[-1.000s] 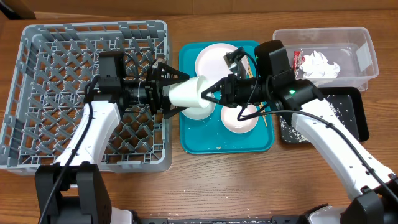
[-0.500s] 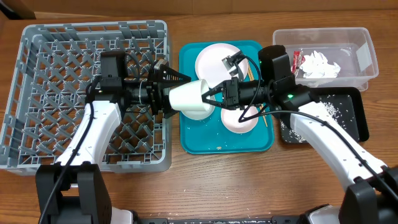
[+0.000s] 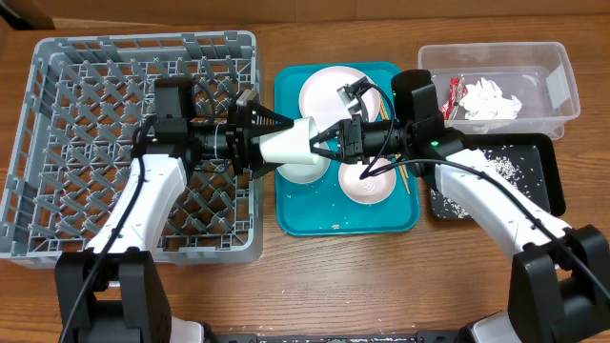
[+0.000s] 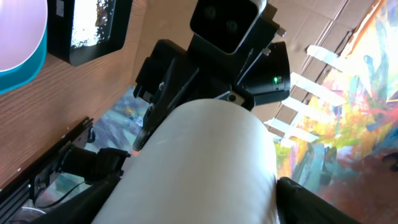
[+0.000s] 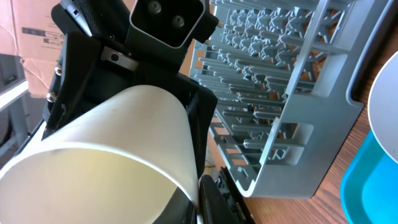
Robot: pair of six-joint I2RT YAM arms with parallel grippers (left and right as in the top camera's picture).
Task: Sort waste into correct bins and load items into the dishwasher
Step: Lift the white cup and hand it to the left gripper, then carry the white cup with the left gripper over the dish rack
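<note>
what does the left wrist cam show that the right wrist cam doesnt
Only left wrist: the black tray with scraps in it, and the right arm. Only right wrist: the rack and the left arm. Both: the cup filling the foreground, plus an edge of the teal tray.

Sideways white cup (image 3: 286, 145) over white bowl (image 3: 303, 174), grey rack (image 3: 143, 40) at left

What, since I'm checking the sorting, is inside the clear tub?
Inside the tub lie a red wrapper and crumpled white paper. The right arm covers the tub's left end, so anything there is hidden.
</note>
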